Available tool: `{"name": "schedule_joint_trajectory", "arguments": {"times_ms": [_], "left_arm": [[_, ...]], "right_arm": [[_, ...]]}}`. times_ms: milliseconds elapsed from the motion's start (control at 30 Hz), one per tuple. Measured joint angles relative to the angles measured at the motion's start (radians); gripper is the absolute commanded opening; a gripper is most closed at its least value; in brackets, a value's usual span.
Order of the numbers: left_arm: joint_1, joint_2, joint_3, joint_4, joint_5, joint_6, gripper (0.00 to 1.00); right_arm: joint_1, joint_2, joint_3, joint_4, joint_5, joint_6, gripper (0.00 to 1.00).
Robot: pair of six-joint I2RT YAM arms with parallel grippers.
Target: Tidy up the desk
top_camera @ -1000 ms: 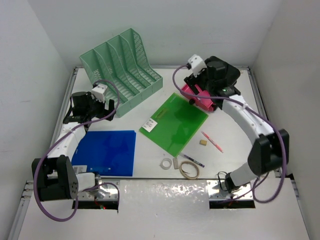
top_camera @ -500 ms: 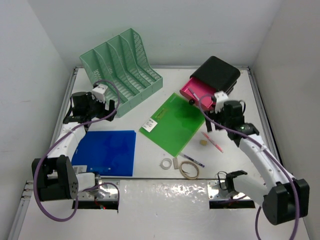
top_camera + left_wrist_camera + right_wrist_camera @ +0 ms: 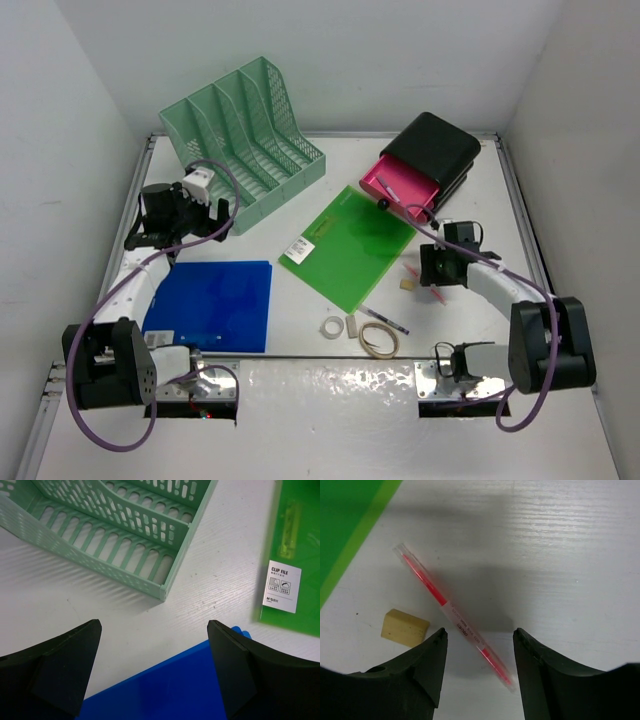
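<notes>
Large white rectangular desk [image 3: 500, 200] spread beneath both arms, right gripper [image 3: 479, 645] fingers apart either side of a clear red plastic pen [image 3: 451, 614], left gripper [image 3: 155, 655] fingers wide apart, empty, over a flat blue folder [image 3: 190, 692].

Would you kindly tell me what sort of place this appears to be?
Probably a robot test cell staged as an office: a white desk boxed in by white walls, with stationery such as a file rack, a green clip file and a red pen.

Eraser [image 3: 405, 627] just left of pen [image 3: 452, 615] on desk [image 3: 500, 210]; clip file [image 3: 347, 245] further left.
</notes>
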Motion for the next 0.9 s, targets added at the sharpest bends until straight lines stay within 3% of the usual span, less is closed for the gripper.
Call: {"name": "schedule_joint_trajectory", "arguments": {"times_ms": [233,333,367,667,900], "left_arm": [[0.0,0.0,0.0,0.004,-0.005,0.0,0.85],[0.0,0.0,0.0,0.003,-0.009,0.0,0.86],[0.0,0.0,0.0,0.003,-0.01,0.0,0.86],[0.0,0.0,0.0,0.004,-0.018,0.0,0.86],[0.0,0.0,0.0,0.004,-0.02,0.0,0.86]], "right_arm": [[0.0,0.069,0.001,0.038,0.004,0.002,0.34],[0.0,0.085,0.003,0.063,0.03,0.009,0.14],[-0.002,0.09,0.006,0.071,0.032,0.013,0.01],[-0.019,0.039,-0.028,0.083,0.076,0.048,0.0],[-0.019,-0.254,-0.013,-0.008,0.182,0.049,0.0]]}}
